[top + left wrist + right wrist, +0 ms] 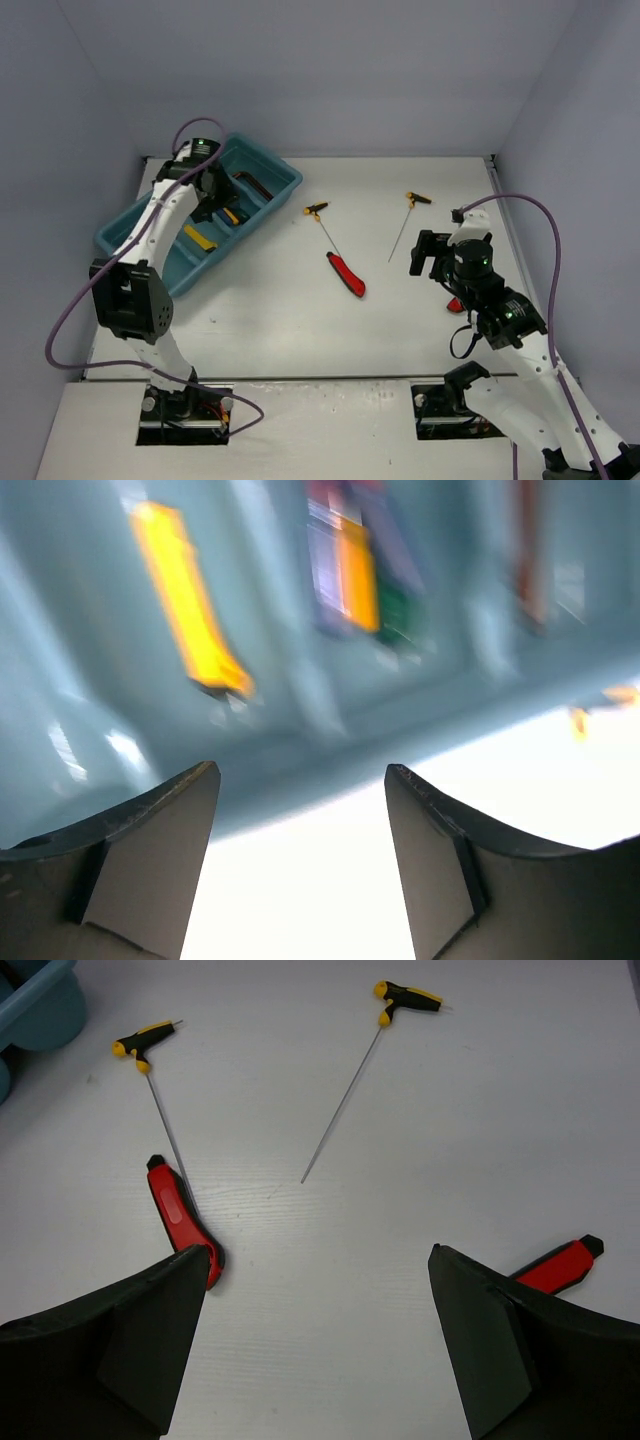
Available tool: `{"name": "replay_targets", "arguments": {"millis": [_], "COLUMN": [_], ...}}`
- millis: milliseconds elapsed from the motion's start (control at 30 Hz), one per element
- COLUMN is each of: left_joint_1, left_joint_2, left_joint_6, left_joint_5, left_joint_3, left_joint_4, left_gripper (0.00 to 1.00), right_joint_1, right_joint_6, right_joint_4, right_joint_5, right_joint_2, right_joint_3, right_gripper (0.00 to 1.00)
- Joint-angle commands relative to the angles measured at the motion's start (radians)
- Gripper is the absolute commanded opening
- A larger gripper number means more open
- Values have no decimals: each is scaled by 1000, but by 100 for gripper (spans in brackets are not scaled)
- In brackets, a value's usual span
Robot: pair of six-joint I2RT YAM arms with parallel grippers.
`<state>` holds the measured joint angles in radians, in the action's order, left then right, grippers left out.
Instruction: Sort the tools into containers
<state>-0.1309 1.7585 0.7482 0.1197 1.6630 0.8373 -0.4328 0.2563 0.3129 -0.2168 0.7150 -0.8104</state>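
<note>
Knife (552, 1266) beside right gripper (318, 1260), barely visible overhead

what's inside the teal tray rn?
Yellow utility knife, an orange-handled tool, a dark hex key. The left arm covers part of the tray middle.

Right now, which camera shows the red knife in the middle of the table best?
The top camera: the whole red knife lies in plain sight. The right wrist camera shows it bigger, but a finger of the right hand hides part of its end. The left wrist camera sees the tray, not this knife.
</note>
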Motion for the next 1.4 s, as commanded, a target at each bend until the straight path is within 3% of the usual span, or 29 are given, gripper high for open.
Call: {"name": "replay_targets", "arguments": {"millis": [0, 167, 367, 733, 967, 1067, 1200, 1367], "left_joint_1": [-261, -504, -659, -699, -710, -714, -714, -713], "left_joint_2": [-68, 86, 286, 467, 443, 390, 328, 287], "left_joint_6": [103, 235, 328, 397, 405, 406, 407, 380], "left_joint_5": [22, 30, 25, -33, -36, -27, -7, -3], "left_joint_3": [40, 136, 276, 301, 210, 138, 20, -20], "left_joint_4": [-5, -14, -10, -12, -14, -26, -47, -46], "left_gripper": [64, 70, 71, 71, 71, 65, 44, 20], "right_joint_1": [-1, -1, -4, -19, -34, -37, -43, -44], "right_joint_6": [-23, -29, -26, -24, -22, -25, -43, -44], "right_joint_4": [-26, -17, -13, -12, -12, -12, -9, -7], "right_joint_5": [-92, -123, -127, -124, -127, -133, -148, -151], "right_joint_2": [-2, -21, -43, -67, -75, -75, -72, -76], "right_joint_3": [-26, -33, -36, -37, -35, -32, -23, -22], "right_gripper": [88, 88, 88, 88, 88, 88, 89, 89]}}
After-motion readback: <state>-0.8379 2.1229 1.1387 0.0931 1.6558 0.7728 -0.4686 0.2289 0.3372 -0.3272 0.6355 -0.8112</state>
